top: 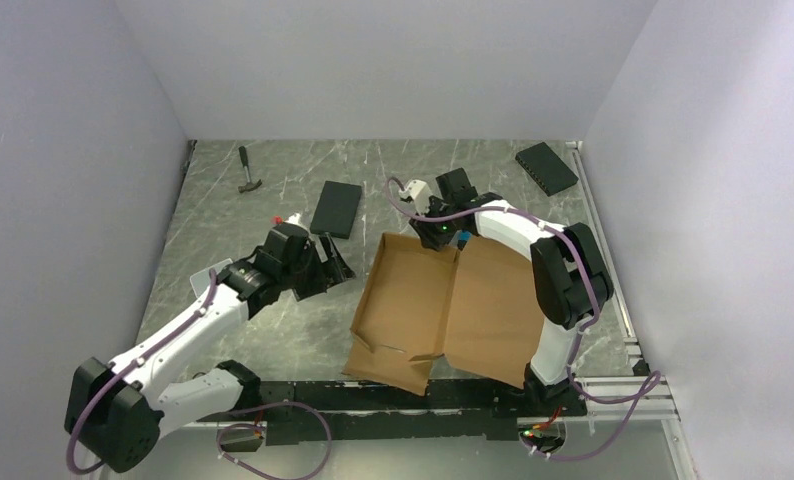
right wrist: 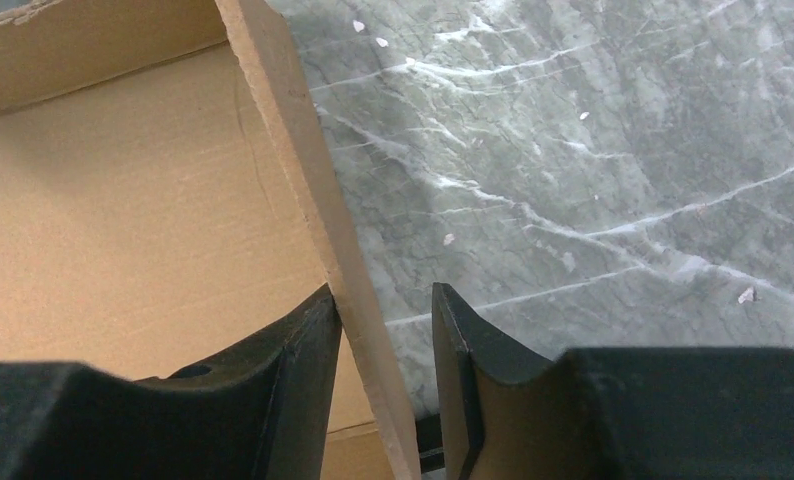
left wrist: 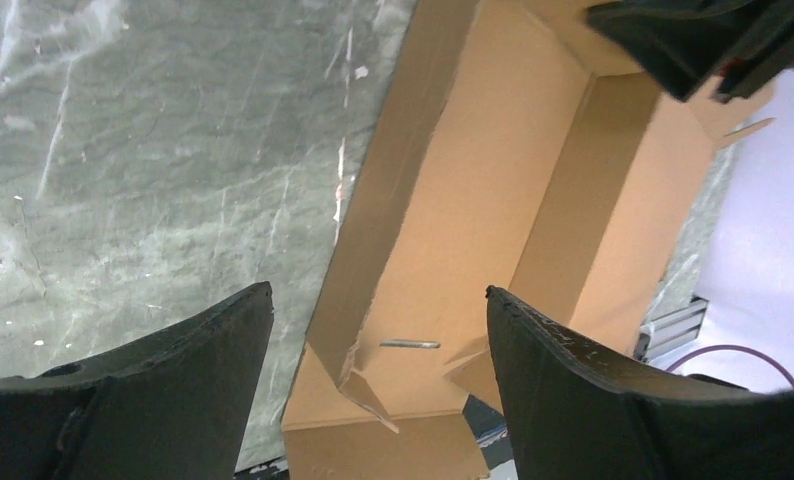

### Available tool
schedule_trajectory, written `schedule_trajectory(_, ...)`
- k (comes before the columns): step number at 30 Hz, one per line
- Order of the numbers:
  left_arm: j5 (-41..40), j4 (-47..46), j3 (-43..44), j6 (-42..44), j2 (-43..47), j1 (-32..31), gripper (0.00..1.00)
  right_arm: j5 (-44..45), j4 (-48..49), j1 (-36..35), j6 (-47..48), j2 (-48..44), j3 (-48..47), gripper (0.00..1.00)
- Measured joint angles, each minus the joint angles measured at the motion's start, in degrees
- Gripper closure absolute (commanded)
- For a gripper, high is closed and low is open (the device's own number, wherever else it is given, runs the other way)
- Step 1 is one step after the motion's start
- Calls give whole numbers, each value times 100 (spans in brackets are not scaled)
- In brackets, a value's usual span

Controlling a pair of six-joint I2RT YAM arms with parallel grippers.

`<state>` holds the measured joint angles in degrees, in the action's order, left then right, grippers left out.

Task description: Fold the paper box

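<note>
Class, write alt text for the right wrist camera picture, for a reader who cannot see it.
The right claw straddles a raised wall of the brown paper box, jaws open: one finger inside the box, the other outside with a gap to the wall. Grey marbled table fills the right side.

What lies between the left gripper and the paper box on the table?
Nothing: only a narrow strip of bare marble table separates the left gripper from the paper box, seen in the top view.
</note>
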<state>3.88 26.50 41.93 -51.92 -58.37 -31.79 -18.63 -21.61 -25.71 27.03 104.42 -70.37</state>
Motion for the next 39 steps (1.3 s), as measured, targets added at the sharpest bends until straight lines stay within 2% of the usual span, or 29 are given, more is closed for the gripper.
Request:
schedule_trajectory(3,90,236,195,33,-422,-7,24,9,22,20,-31,0,0,59)
schedule_trajectory(12,229,710,1464,800,-2282,-254,29,525,369,105,-380,-20,28,67)
schedule_trajectory(16,-179,1174,2398,1239,-3062,-293,25,800,619,310,-645,-44,101,66)
schedule_trajectory(18,-483,1239,2632,1397,-3112,-291,21,861,686,420,-765,-46,127,62)
schedule_trajectory(20,-723,1222,2667,1513,-2905,-278,17,872,730,525,-890,-61,157,57)
schedule_trajectory(24,-811,1060,2393,1410,-2129,-273,20,782,734,664,-1012,-140,181,43)
schedule_trajectory(29,-557,918,1287,619,-942,-264,25,439,627,673,-841,-831,369,25)
schedule_trajectory(31,-448,927,713,356,-566,-262,28,63,490,673,-632,-1259,420,25)
schedule_trajectory(35,-162,901,-219,-17,72,-262,39,-1220,66,662,323,-2103,507,25)
schedule_trajectory(39,208,713,-688,-380,597,-258,42,-2496,-492,269,1631,-2970,1309,25)
